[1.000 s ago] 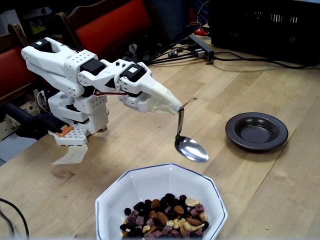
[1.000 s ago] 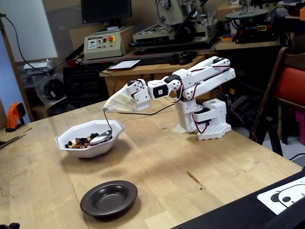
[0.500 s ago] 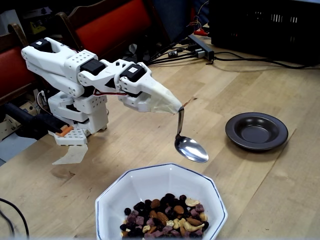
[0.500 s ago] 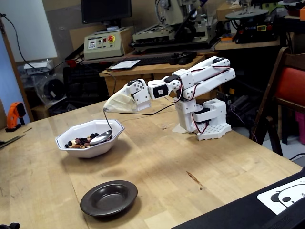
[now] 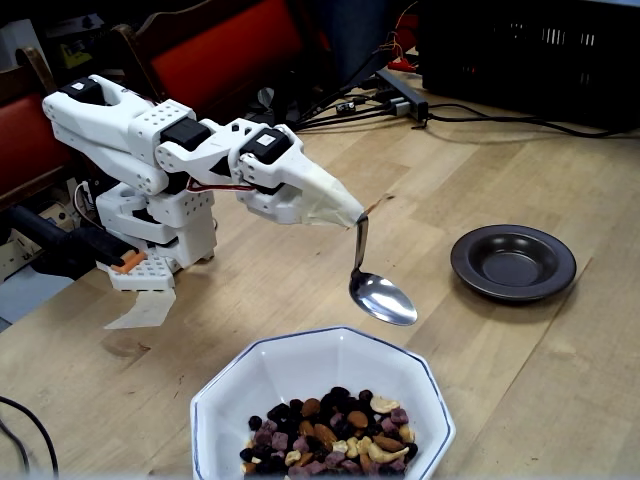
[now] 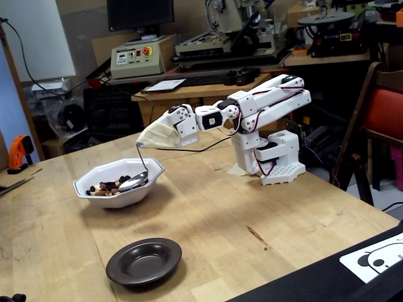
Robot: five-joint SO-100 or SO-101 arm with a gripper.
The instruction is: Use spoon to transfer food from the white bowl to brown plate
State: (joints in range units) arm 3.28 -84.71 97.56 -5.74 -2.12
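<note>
My gripper (image 5: 350,215) (image 6: 146,139) is wrapped in beige tape that hides its fingers. The spoon (image 5: 383,297) (image 6: 133,183) hangs from its tip by the thin handle, its shiny oval bowl empty. The spoon hovers by the arm-side rim of the white bowl (image 5: 300,350) (image 6: 126,196). The food (image 5: 330,435) (image 6: 104,187), mixed nuts and dried fruit, lies in the bowl's bottom. The brown plate (image 5: 470,272) (image 6: 119,270) sits empty on the wooden table, apart from the bowl.
The arm's white base (image 5: 150,240) (image 6: 277,157) stands on the table. A black crate (image 5: 530,50) and cables lie at the table's back. A red chair (image 6: 384,119) stands beside the table, and an orange tool (image 6: 20,151) near its far left edge.
</note>
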